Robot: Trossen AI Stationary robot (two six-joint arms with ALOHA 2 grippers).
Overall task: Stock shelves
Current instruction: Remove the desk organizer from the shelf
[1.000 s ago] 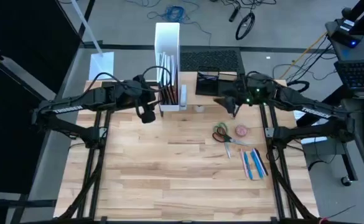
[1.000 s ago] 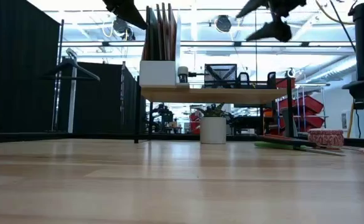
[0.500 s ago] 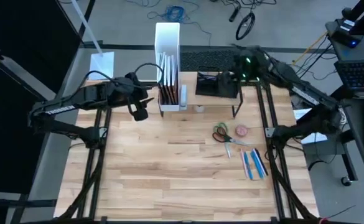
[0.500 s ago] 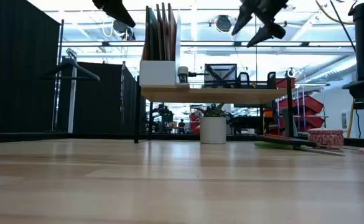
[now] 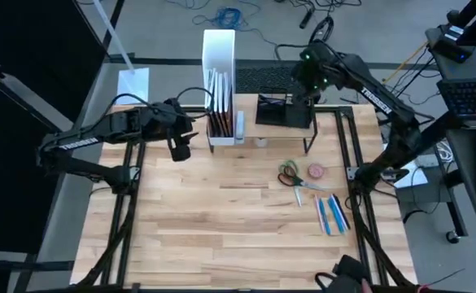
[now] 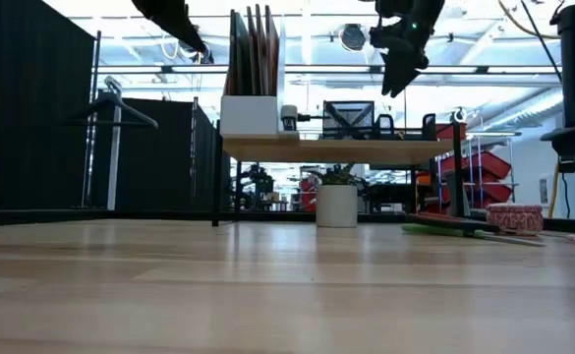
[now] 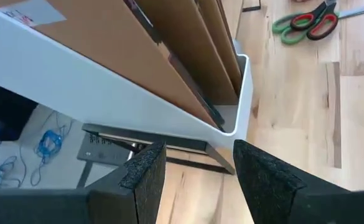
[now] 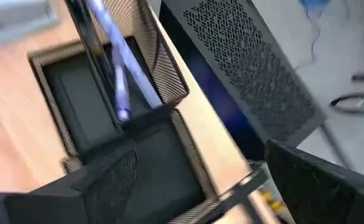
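Shelves (image 6: 331, 149) top partly hidden under file box (image 5: 220, 57).

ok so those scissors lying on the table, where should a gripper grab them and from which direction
Probably from straight above, across the closed blades just past the pivot. The scissors lie flat on the table, so only a top-down pinch fits. The green and red handle loops are wide and hollow; the blades are one narrow bar, with open wood on both sides.

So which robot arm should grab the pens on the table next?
Probably the right. The pens lie on the table's right side, under the right arm's reach, and the right hand is open above the black tray. The left hand sits far off, beside the white file box.
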